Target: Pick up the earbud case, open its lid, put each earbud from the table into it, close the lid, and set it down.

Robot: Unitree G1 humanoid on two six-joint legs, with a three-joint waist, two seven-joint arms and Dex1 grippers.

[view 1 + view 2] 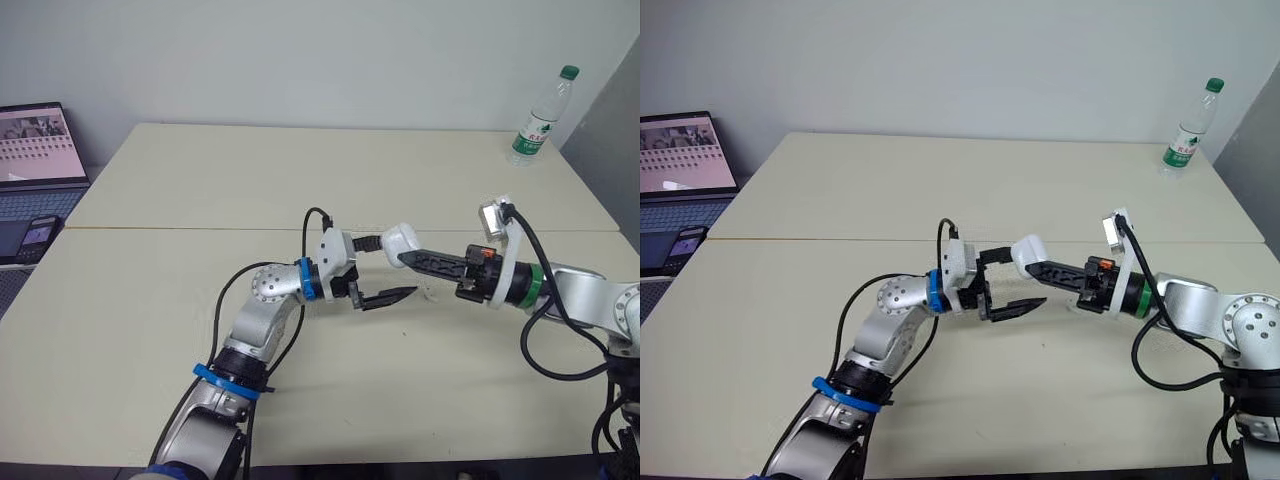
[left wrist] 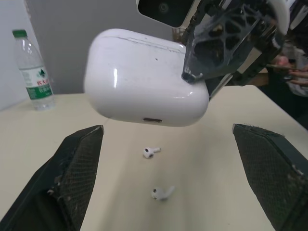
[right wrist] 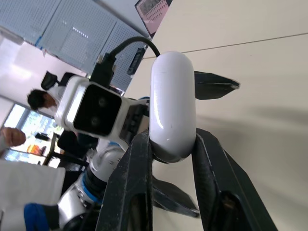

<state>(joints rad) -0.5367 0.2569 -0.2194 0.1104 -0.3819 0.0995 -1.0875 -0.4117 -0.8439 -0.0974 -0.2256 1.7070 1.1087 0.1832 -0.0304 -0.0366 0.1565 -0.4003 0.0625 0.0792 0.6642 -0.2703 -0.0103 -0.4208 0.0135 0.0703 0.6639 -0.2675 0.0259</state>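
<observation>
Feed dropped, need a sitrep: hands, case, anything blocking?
Right hand shut on white glossy rounded earbud case, lifted, lid closed. Left hand open, beside it. Two small white earbuds loose on beige table. Nothing blocking.

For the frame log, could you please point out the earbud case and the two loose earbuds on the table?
earbud case (image 2: 139, 79): left wrist view, middle of its white shell.
first earbud (image 2: 148, 153): left wrist view, its rounded bud end.
second earbud (image 2: 158, 193): left wrist view, its rounded bud end.

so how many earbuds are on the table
2: one earbud and a second earbud lie apart on the table, below the case held by the right claw. More could be hidden behind it.
</observation>
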